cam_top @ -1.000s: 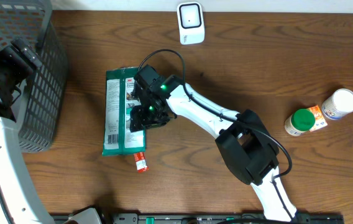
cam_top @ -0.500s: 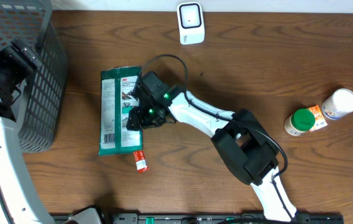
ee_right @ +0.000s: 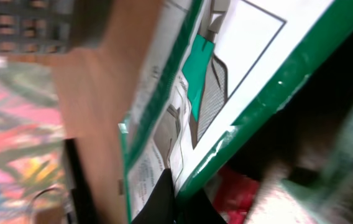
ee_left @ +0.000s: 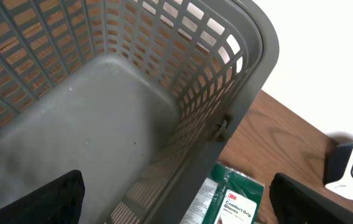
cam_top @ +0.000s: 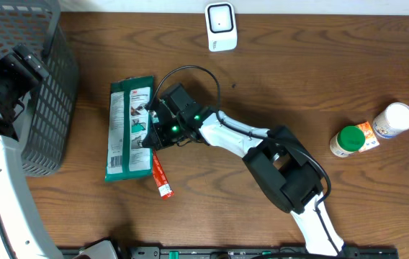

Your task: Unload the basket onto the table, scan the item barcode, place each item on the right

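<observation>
Overhead, the task looks barely begun. The right hand (cam_top: pixel 155 131) sits over the right-hand edge of the green packet (cam_top: pixel 123 137). Its fingers are together and, as far as I can judge, clamped on that thin edge. The right wrist view is blurred, but it shows the packet's green border and white panel pressed up close to the fingers.

The packet looks to lie tilted on the bench (cam_top: pixel 298 65), its right-hand edge raised, in the left part and just beside the grey basket (cam_top: pixel 39 108). The white scanner (cam_top: pixel 221 27) stands well apart from it, at the middle of the far edge. What is left is most of the job: lifting the packet, carrying it across, and turning its code to the scanner.

The left hand (ee_left: pixel 176 202) hangs over the basket with its fingers wide apart, holding nothing.

The packet is a flat, floppy pouch, dark green with white printed panels. Its long side runs from the far edge toward the near edge, a little tilted. The left wrist view reads "Comfort Grip" on its face. A white strip along its left side may carry the barcode, but it is too small to be sure. A small red item (cam_top: pixel 163 180) lies at the packet's near right corner.
</observation>
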